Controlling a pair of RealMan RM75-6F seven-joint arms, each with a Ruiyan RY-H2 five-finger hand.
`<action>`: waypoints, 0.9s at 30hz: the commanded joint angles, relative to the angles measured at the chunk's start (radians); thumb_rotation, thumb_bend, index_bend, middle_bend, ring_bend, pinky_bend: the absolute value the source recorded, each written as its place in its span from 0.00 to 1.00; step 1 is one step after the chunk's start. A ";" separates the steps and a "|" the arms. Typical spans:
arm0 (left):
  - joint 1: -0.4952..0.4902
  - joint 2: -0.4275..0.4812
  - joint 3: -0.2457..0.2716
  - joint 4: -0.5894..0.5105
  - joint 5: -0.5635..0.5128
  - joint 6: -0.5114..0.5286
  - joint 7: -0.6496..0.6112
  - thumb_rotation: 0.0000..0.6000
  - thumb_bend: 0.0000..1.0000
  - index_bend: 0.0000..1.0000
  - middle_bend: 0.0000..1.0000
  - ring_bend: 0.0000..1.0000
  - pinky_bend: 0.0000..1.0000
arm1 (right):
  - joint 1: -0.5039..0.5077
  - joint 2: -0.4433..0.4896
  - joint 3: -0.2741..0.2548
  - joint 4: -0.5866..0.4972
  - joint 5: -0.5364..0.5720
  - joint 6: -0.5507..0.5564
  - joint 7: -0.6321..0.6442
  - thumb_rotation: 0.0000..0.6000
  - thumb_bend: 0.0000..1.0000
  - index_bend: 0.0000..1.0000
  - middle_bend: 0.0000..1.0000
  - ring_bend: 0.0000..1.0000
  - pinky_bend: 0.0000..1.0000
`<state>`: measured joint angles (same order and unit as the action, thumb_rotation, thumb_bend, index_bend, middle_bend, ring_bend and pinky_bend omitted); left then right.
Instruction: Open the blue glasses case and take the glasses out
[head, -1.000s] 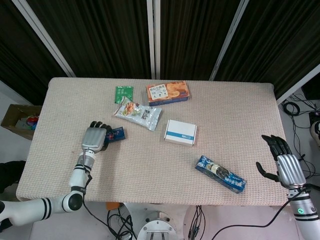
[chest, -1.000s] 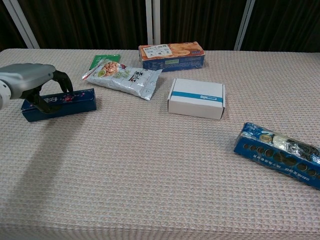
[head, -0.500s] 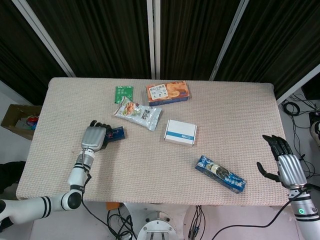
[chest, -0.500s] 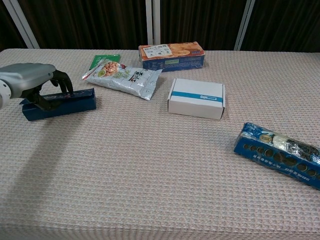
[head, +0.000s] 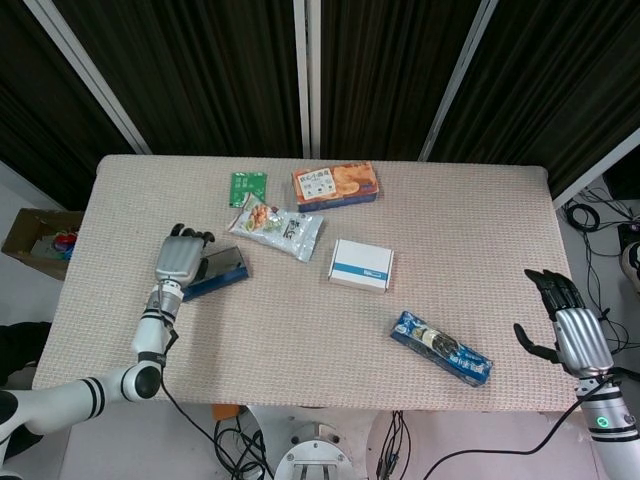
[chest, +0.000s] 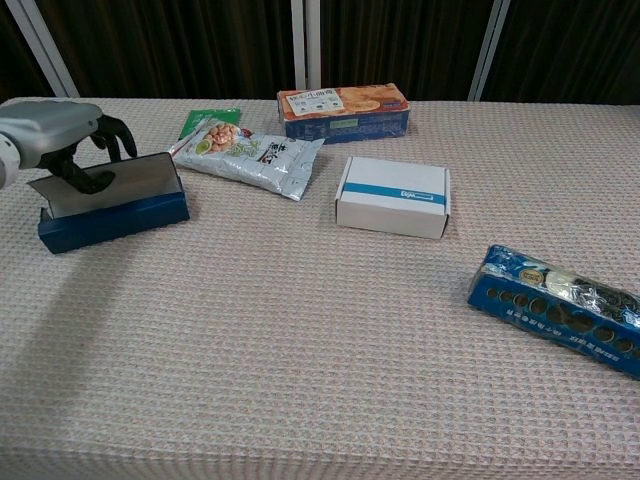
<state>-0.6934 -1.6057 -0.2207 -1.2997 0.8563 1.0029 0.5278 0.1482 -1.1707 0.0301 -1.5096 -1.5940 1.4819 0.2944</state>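
Observation:
The blue glasses case (chest: 115, 222) lies near the table's left side, also seen as the case (head: 222, 274) in the head view. Its lid (chest: 112, 185) stands raised, grey inner face toward the chest camera. My left hand (chest: 58, 136) grips the lid's top left edge, fingers curled over it and thumb on the grey face; the left hand (head: 178, 259) covers the case's left end from above. The inside looks dark and I cannot make out the glasses. My right hand (head: 572, 331) hovers past the table's right front corner, fingers spread, holding nothing.
Behind the case lie a green packet (head: 246, 187) and a silver snack bag (chest: 254, 154). An orange biscuit box (chest: 343, 110) sits at the back, a white box (chest: 392, 195) in the middle, a blue cookie tray (chest: 560, 308) at the front right.
The left hand has lifted the case's lid from flat to upright, rising and drawing back toward the table's left. The right hand has stayed where it was.

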 joint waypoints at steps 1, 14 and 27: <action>-0.020 -0.016 -0.028 0.057 -0.031 -0.004 0.000 1.00 0.47 0.23 0.27 0.18 0.14 | -0.002 0.002 0.000 -0.001 0.002 0.002 0.000 1.00 0.31 0.08 0.13 0.04 0.10; 0.044 0.007 0.003 -0.104 0.070 0.092 -0.101 0.82 0.44 0.37 0.22 0.16 0.13 | -0.002 -0.006 0.001 0.003 -0.003 0.001 0.003 1.00 0.31 0.08 0.13 0.04 0.10; 0.052 -0.027 0.048 -0.132 0.058 0.070 -0.058 0.00 0.51 0.37 0.17 0.13 0.12 | -0.008 -0.009 -0.001 0.011 0.002 0.001 0.013 1.00 0.31 0.08 0.13 0.04 0.10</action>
<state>-0.6397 -1.6307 -0.1729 -1.4340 0.9164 1.0747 0.4668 0.1408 -1.1792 0.0296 -1.4988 -1.5925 1.4832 0.3070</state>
